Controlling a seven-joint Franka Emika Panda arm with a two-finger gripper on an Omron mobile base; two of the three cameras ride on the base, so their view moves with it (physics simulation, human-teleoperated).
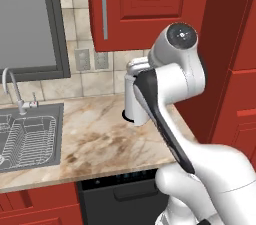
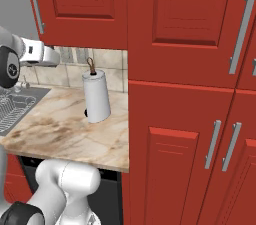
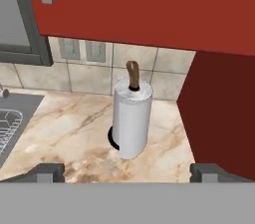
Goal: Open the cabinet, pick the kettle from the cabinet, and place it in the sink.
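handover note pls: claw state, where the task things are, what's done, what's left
Claw: open, holding nothing, raised over the counter and facing the paper-towel roll.
Cabinet: door shut, bar handle untouched.
Kettle: not visible, presumably behind the shut door.
Sink: at the counter's left end, wire rack in it, faucet behind.
Done: nothing.
Left: open the cabinet, grasp the kettle, set it in the sink.

Red cabinet (image 1: 150,4), white paper-towel roll (image 3: 131,118), beige-veined marble counter (image 1: 100,144).
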